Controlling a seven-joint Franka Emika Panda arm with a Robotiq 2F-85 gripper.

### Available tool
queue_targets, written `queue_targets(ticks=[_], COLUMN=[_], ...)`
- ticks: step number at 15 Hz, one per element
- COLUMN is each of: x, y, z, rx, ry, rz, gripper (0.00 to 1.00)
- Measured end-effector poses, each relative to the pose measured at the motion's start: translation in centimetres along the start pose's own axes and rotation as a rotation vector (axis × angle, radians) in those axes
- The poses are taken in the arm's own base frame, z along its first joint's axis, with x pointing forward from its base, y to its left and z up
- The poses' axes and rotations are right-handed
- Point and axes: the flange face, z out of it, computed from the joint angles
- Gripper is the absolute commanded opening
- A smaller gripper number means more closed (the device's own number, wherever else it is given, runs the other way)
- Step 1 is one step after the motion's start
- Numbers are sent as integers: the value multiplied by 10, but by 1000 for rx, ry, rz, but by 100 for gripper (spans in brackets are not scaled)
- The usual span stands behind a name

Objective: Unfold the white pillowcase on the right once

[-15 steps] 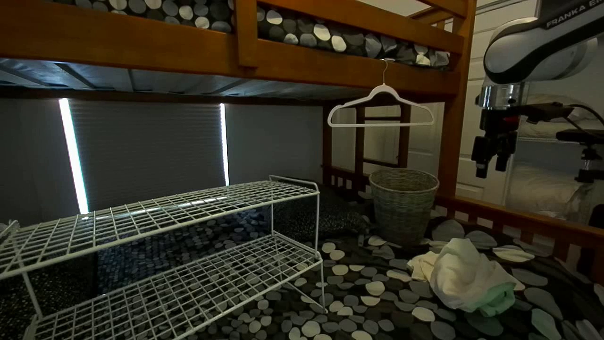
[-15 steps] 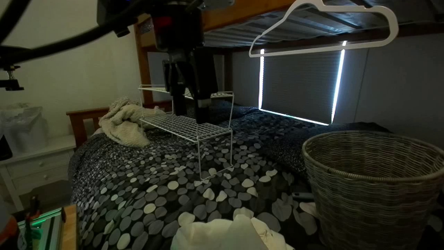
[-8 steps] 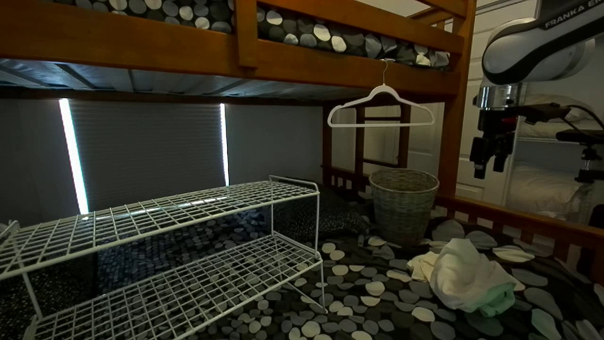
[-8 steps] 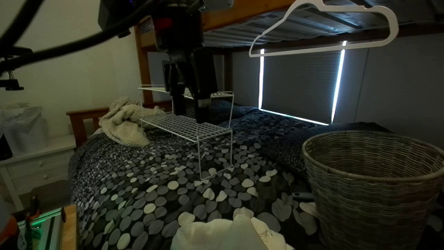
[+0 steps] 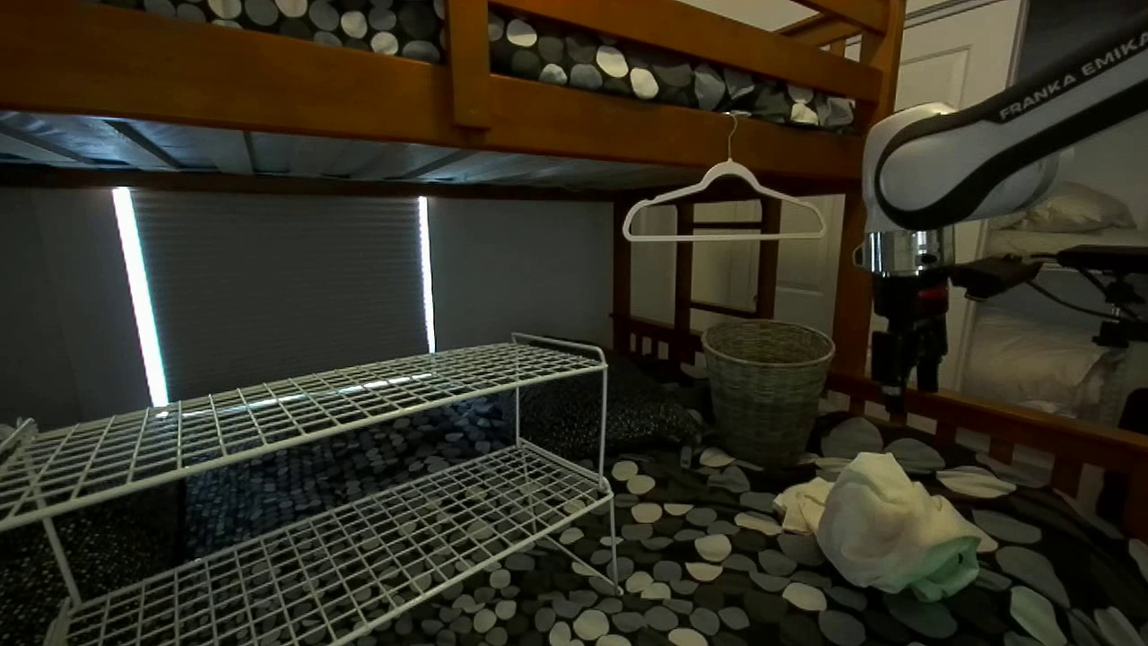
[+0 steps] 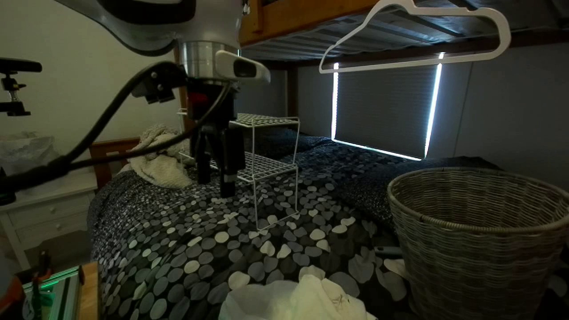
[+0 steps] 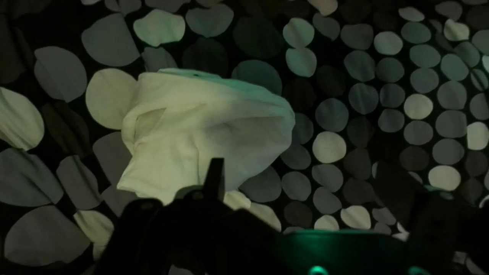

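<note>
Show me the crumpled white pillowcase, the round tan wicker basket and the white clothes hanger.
Crumpled white pillowcase (image 7: pixel 206 130), wrist view: central folds.
Round tan wicker basket (image 5: pixel 767 404), in an exterior view: outer wall.
White clothes hanger (image 5: pixel 725 238), in an exterior view: bottom bar.

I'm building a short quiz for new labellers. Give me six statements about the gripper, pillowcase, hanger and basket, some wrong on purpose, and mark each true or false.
1. The gripper is open. True.
2. The white pillowcase is bunched up. True.
3. The gripper is holding the pillowcase. False: in both exterior views the two are apart.
4. The white hanger hangs higher than the wicker basket. True.
5. The basket is tipped onto its side. False: it stands upright.
6. The pillowcase is inside the basket. False: it lies on the spotted bedding.
</note>
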Motion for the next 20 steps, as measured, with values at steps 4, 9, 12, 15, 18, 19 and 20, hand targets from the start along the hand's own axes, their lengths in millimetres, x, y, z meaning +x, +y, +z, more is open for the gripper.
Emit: queue_targets(ticks=[4, 9, 12, 15, 18, 19, 20], x=[-7, 13, 33, 41, 45, 46, 46], y=[-20, -29, -32, -35, -34, -33, -33], z=[53, 91, 116, 148, 152, 149, 148], rx=[-34, -100, -120, -126, -124, -125, -126], ry=[-15, 108, 148, 110, 101, 107, 110], rz=[5, 30, 61, 74, 73, 74, 74], gripper=[100, 100, 100, 100, 100, 100, 100])
